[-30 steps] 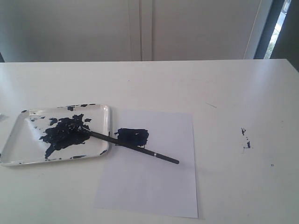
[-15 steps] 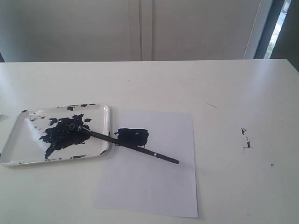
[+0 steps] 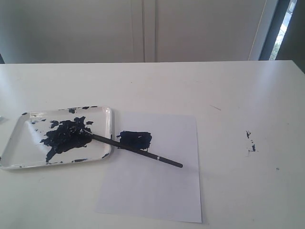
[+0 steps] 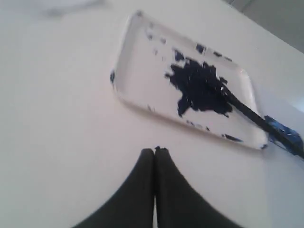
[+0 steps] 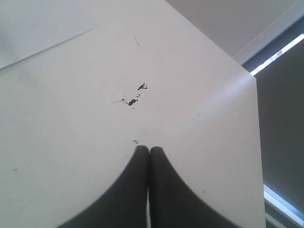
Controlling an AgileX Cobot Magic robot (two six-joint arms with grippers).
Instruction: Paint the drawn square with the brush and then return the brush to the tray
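- The white table [image 3: 190,86] carries everything; the sheet of paper [image 3: 157,191] lies flat on its near half, a little left of the middle.
- The white tray [image 3: 19,143] sits just beside the sheet's left edge, its near right corner almost at the paper. A big dark navy blotch covers its middle, and splatters dot the rim.
- The brush [image 3: 138,151] is down and nobody holds it. Its wet tip rests in the tray's blotch, the handle crosses the tray's rim, and the rest lies slantwise on the sheet, the silver band and back end well onto the paper.
- The square [image 3: 135,139] is on the sheet's upper left part, close to the left edge. It is filled in dark navy, with a few small pale gaps, and the brush handle runs along its lower side.
- The left claw [image 4: 155,151] is above bare table on the far side of the tray from the sheet, fingers pressed together with nothing between them.
- The right claw [image 5: 149,149] is above bare table well apart from the sheet's right edge, also closed and empty.
- A few paint specks [image 3: 250,143] mark the table to the right of the sheet, between it and the right claw.
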